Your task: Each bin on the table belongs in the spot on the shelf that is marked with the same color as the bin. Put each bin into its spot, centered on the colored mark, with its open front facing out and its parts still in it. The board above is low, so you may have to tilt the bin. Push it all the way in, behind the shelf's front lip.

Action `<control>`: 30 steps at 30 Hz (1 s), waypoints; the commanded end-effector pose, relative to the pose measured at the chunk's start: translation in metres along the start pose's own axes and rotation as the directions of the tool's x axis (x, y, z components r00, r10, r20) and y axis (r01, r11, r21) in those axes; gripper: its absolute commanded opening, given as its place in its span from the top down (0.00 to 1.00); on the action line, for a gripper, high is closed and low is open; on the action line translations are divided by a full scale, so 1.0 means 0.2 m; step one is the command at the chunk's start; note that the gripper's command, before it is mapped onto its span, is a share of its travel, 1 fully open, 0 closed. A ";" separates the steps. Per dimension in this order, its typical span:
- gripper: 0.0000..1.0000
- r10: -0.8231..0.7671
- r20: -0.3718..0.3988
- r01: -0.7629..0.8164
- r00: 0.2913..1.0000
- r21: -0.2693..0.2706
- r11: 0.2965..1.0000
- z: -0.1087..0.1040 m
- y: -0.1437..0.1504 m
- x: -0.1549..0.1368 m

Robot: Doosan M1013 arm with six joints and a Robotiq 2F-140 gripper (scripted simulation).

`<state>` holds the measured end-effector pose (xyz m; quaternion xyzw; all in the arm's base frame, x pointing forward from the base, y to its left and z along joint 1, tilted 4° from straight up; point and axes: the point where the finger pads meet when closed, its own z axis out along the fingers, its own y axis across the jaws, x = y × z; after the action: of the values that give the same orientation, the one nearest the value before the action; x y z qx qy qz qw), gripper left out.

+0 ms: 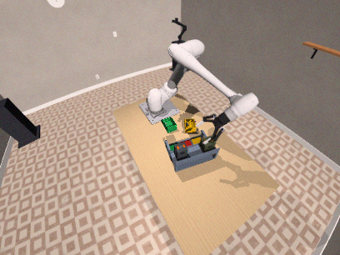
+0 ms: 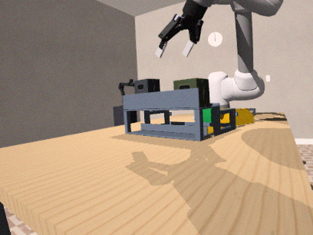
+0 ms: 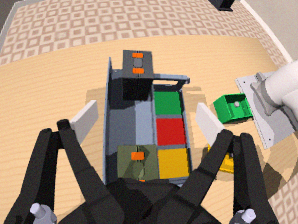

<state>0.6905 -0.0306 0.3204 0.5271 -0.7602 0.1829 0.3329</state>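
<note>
Green bin and yellow bin: both on the counter, near each other, outside the shelf. Neither stowed.

"And the marks?"

Green mark, red mark, yellow mark, all uncovered. I judge both placements remain. (No red bin that I can find, so red may simply be a spare spot.)

"Parts still inside?"

Something pale sits in the green one; the yellow one's contents are too small to name.

"Anything on top of the shelf?"

A dark box and an olive box. Obstacles, probably, for a low approach.

"Now the arm?"

Reaching out from its base, elbow high, wrist above the shelf. The gripper points down at a slant, fingers spread wide, nothing between them, well above the boxes.

"Likely next?"

Swing back towards a bin, I'd guess; the grasp comes first.
</note>
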 end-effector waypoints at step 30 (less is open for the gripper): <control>0.00 0.852 0.331 -0.683 0.405 -0.510 0.523 0.44 0.88 0.00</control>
<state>0.5179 -0.0198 0.2771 0.1342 -0.9852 0.0581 0.0893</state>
